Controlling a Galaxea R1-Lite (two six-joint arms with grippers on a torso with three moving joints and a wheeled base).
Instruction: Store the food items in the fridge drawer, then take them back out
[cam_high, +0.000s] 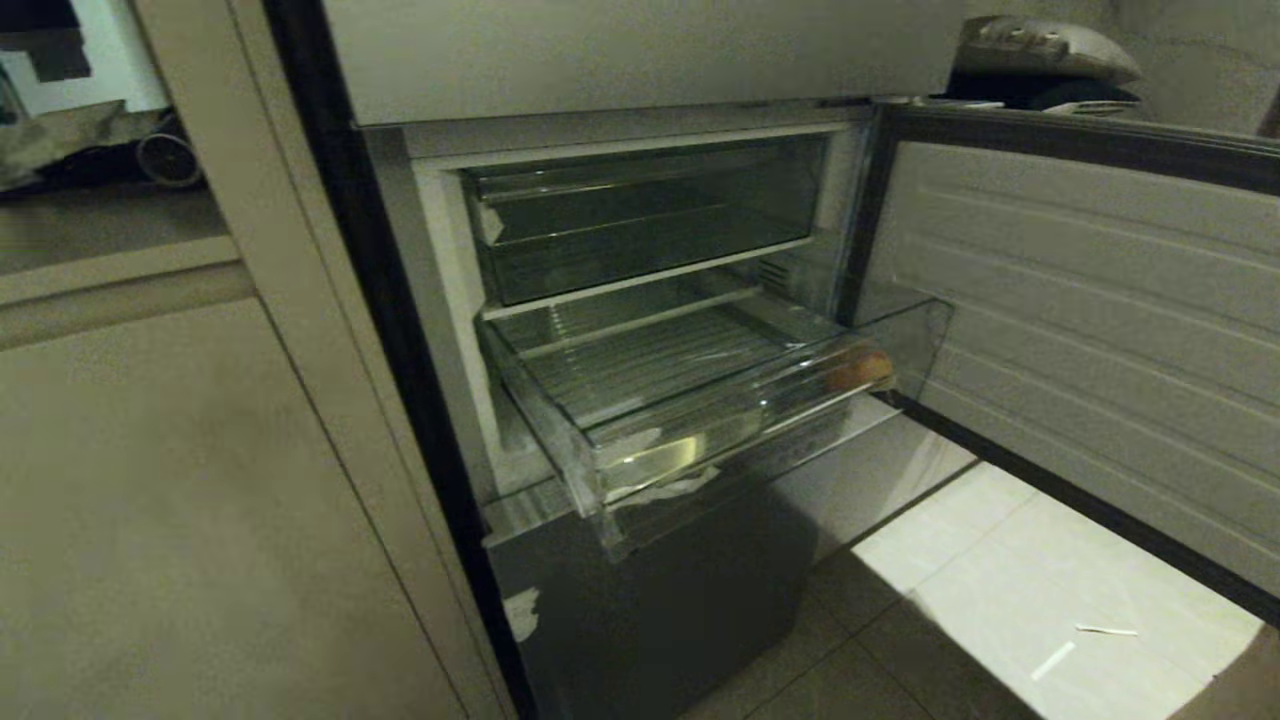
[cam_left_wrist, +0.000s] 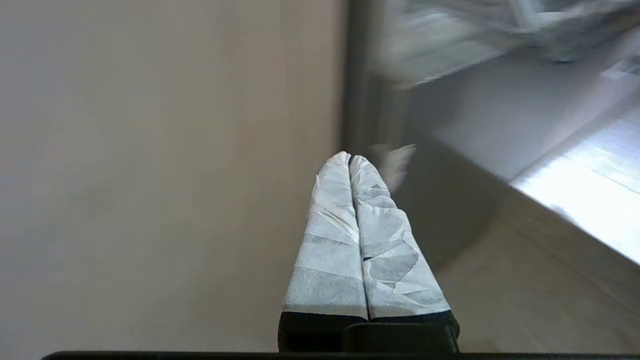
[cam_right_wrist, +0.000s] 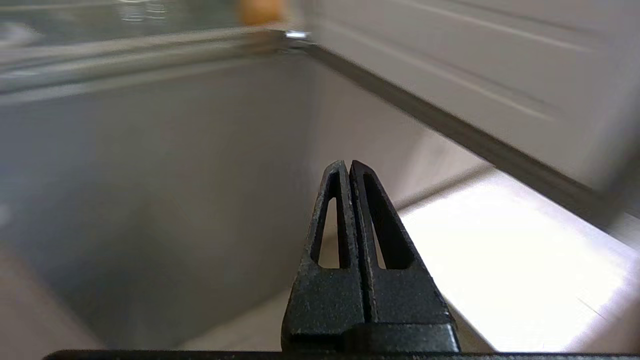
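- While the fridge drawer (cam_high: 700, 420) stands pulled out, an orange-brown food item (cam_high: 858, 370) sits at centre-right.
- Left gripper (cam_left_wrist: 350, 159) and right gripper (cam_right_wrist: 347, 165) clenched, empty.
- Reaching blind over the clear wall could, perhaps, knock it.

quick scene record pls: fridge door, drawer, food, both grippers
door: open, swung to the right
drawer: pulled out, clear
food: one orange-brown lump in the drawer's right front corner
upper bin: pushed in
left gripper: shut, empty, low beside a beige panel
right gripper: shut, empty, low in front of the fridge, below the drawer
floor: pale tiles, small white scraps
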